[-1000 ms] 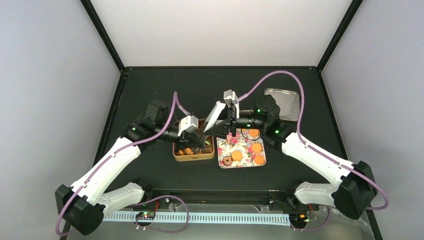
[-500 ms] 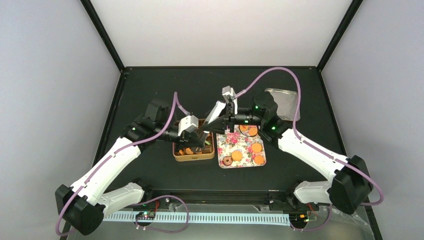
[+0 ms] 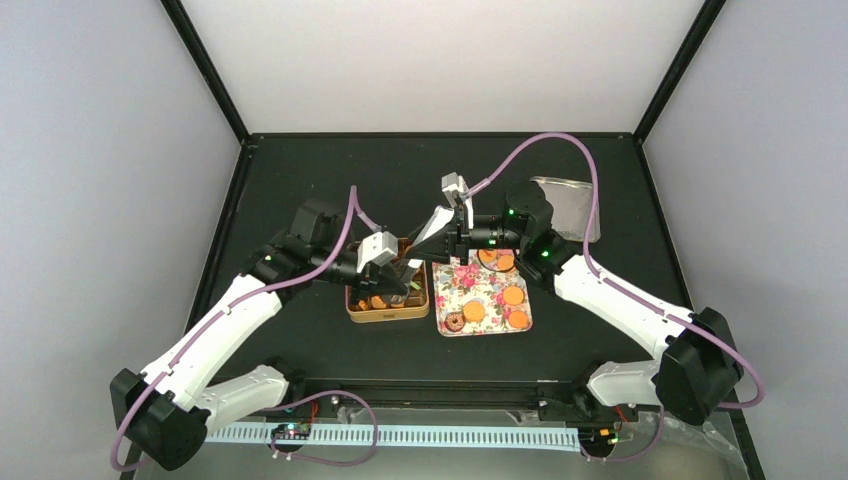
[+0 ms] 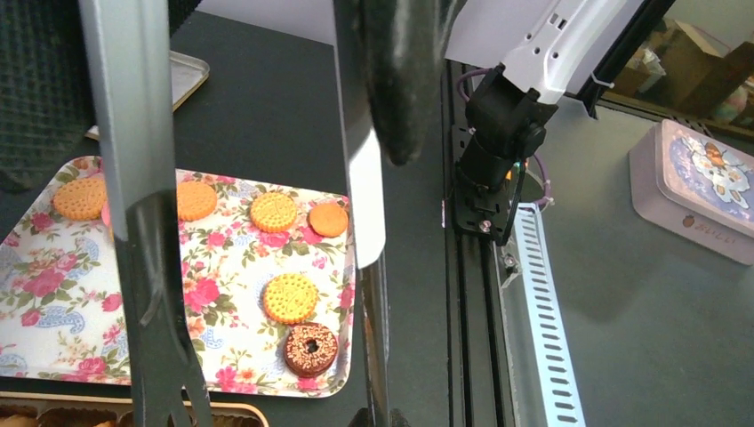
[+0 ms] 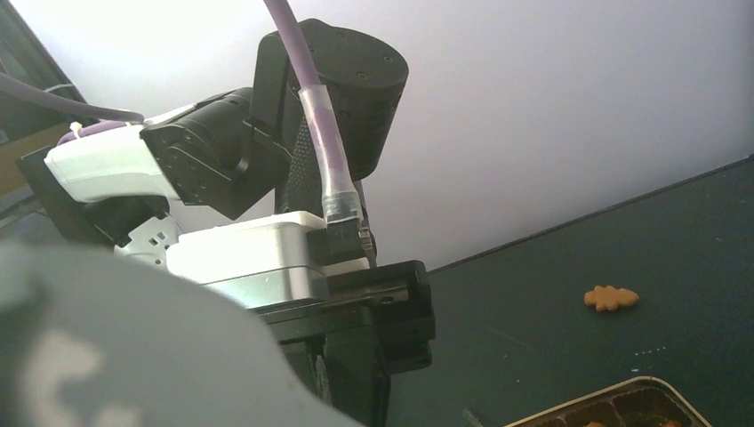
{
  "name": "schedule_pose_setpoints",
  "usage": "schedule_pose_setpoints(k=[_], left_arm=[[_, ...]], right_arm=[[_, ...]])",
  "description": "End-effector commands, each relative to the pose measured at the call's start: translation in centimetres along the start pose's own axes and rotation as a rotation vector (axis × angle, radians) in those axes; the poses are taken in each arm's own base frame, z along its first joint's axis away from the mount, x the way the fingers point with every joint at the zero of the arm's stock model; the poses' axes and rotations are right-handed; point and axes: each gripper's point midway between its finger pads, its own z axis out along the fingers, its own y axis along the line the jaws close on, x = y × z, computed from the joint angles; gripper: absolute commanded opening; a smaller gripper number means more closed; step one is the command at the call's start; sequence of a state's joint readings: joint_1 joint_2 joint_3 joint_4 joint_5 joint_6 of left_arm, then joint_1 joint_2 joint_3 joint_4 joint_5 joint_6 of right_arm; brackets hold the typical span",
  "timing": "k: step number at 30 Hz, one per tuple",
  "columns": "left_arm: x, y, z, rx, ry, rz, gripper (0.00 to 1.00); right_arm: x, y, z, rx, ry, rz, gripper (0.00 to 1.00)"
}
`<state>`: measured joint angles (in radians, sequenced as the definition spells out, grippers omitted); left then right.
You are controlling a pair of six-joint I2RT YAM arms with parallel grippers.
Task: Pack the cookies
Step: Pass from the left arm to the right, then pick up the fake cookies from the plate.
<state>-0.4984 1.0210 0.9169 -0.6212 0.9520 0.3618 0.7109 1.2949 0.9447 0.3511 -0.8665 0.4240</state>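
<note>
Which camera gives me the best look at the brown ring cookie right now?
Left wrist: the brown ring cookie lies large and unblocked on the floral tray, near its corner. Top external shows it only as a tiny dark dot; right wrist doesn't show it.

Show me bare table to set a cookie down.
Bare: table back left, past the tin, save one stray cookie; also the strip in front of tin and tray. Crowded: left arm and right arm meet over tin and tray.
</note>
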Motion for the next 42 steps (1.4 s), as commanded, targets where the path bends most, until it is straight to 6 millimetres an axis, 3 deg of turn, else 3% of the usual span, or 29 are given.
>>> schedule_pose_setpoints(k=[1,6,8,11,15,18,21,23,29,36,42], left_arm=[[-2.1,1.2,-0.5,-0.077,-0.037,0.051,0.02],[-2.4,2.9,-0.3,-0.145,-0.046,0.039,0.04],[-2.5,3.5,-0.3,-0.170,-0.053,0.033,0.11],[-2.3,4.4,-0.4,-0.219,-0.046,0.016,0.32],[-1.3,5.2,-0.6,-0.276,-0.007,0.007,0.37],[-0.6,5.4,-0.8,-0.289,0.022,0.003,0.43],[-0.2,4.7,-1.0,-0.272,0.049,0.005,0.66],[-0.1,4.4,-1.5,-0.278,0.064,0.027,0.76],[0.7,5.4,-4.7,-0.392,0.067,0.049,0.92],[2.8,8.5,-9.2,-0.593,0.098,0.035,0.94],[4.3,9.8,-10.5,-0.671,0.170,0.053,0.93]], right_arm=[[-0.6,1.4,-0.3,-0.041,-0.003,-0.025,0.47],[-1.0,1.8,0.5,-0.051,-0.007,-0.028,0.35],[-1.0,1.5,1.0,-0.039,0.003,-0.020,0.30],[-1.0,1.2,1.0,-0.013,0.013,-0.034,0.26],[-1.0,0.8,0.3,0.053,-0.003,-0.080,0.16],[-0.6,0.3,-0.3,0.109,0.008,-0.110,0.17],[0.4,-0.3,-1.2,0.177,0.040,-0.142,0.19],[1.3,-0.8,-2.1,0.235,0.064,-0.160,0.20],[4.3,-2.2,-5.2,0.411,0.142,-0.182,0.22],[6.9,-3.9,-9.3,0.620,0.165,-0.190,0.26],[7.7,-5.4,-11.0,0.737,0.149,-0.192,0.28]])
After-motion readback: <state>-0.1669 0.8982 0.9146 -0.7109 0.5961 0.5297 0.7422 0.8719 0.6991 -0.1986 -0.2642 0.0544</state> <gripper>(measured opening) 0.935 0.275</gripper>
